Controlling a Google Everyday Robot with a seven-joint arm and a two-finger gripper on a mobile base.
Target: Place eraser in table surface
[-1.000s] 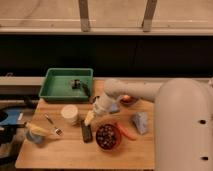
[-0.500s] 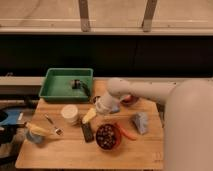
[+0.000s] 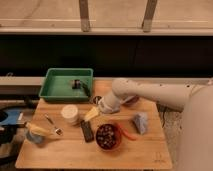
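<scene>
The green plastic tray sits at the back left of the table surface, holding a small dark object near its right side. A dark bowl stands toward the front centre with dark contents that cannot be made out. A white cup stands left of centre.

The eraser, a flat black bar, lies on the wood just left of the bowl, apart from the gripper. The gripper's yellowish fingers are just above it.

The gripper hangs low over the table's middle, right of the tray, at the end of the white arm; its grasp cannot be told.

A grey-blue object lies to the right and a yellow item at the left edge. Behind the table runs a dark wall under a pale ledge.
</scene>
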